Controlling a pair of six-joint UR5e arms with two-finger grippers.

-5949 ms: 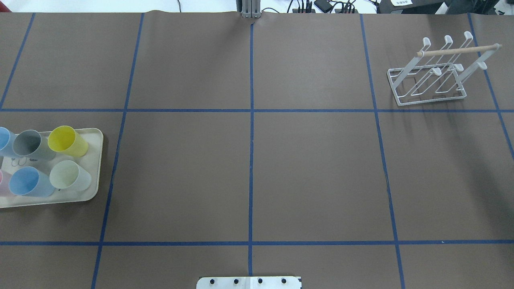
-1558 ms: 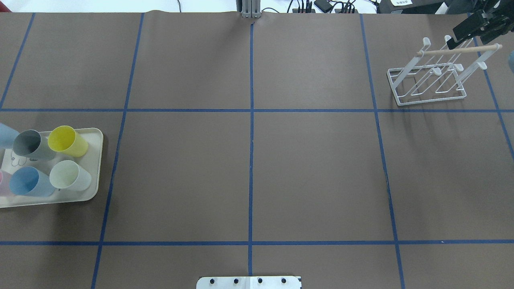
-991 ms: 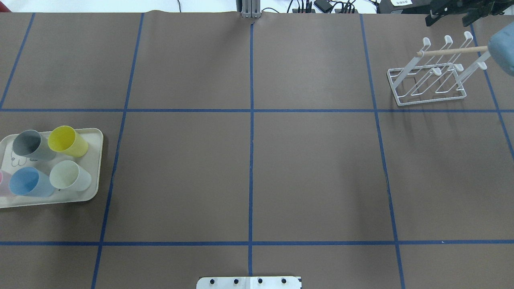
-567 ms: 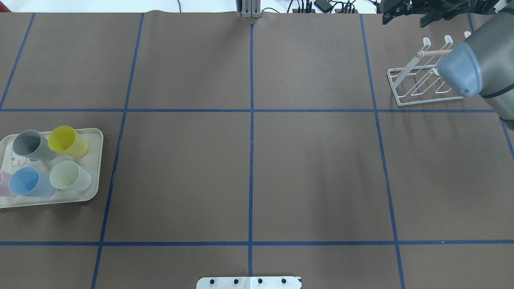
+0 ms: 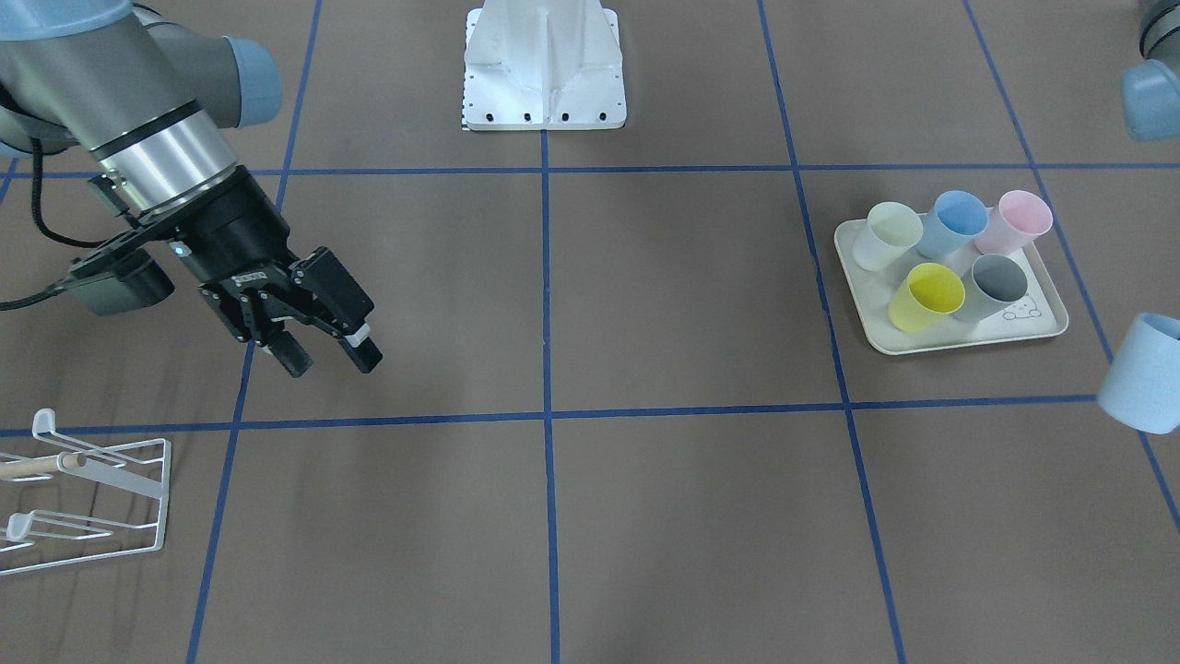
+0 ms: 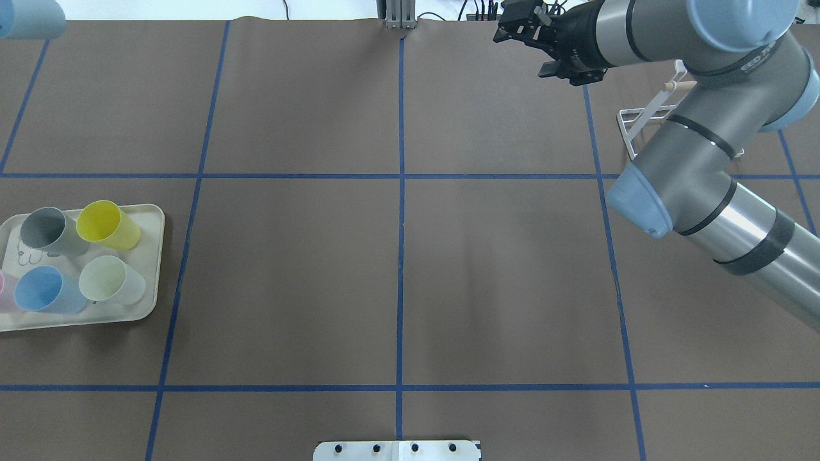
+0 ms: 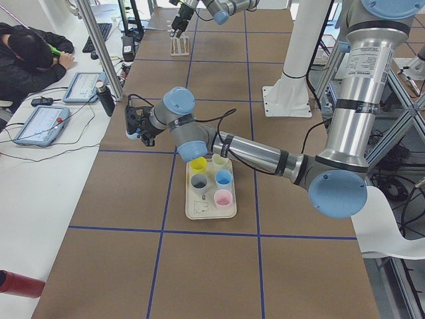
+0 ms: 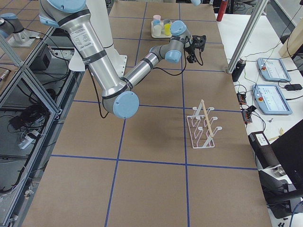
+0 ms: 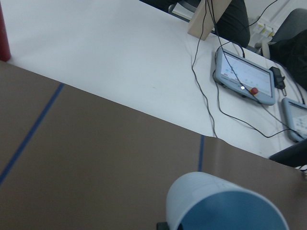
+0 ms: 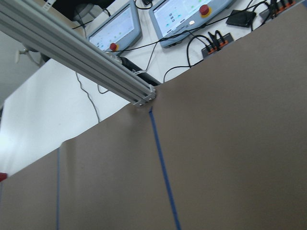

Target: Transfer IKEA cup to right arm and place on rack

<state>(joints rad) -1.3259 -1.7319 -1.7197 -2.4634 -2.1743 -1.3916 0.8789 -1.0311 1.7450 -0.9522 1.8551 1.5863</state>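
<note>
Since the earlier overhead picture, the right arm (image 6: 698, 166) is reaching much farther leftward across the far side of the table (image 6: 397, 269), and it is now covering most of the rack (image 8: 202, 130), which is sitting at the far right. The right gripper (image 5: 329, 358) is hovering above the brown surface just right of the centre tape line, its thick fingers (image 5: 291, 361) standing wide apart with nothing between them. At the far left corner, the light-blue cup (image 5: 1139, 373) is hanging in the air, off the table and well apart from the right gripper. It is filling the bottom of the left wrist view, mouth toward the camera. The left gripper (image 7: 136, 126) is holding it, though only a dark sliver of a finger is showing beside the cup. On the left, the cream tray (image 6: 148, 301) is carrying five cups: grey, yellow, pale green, blue and pink.
</note>
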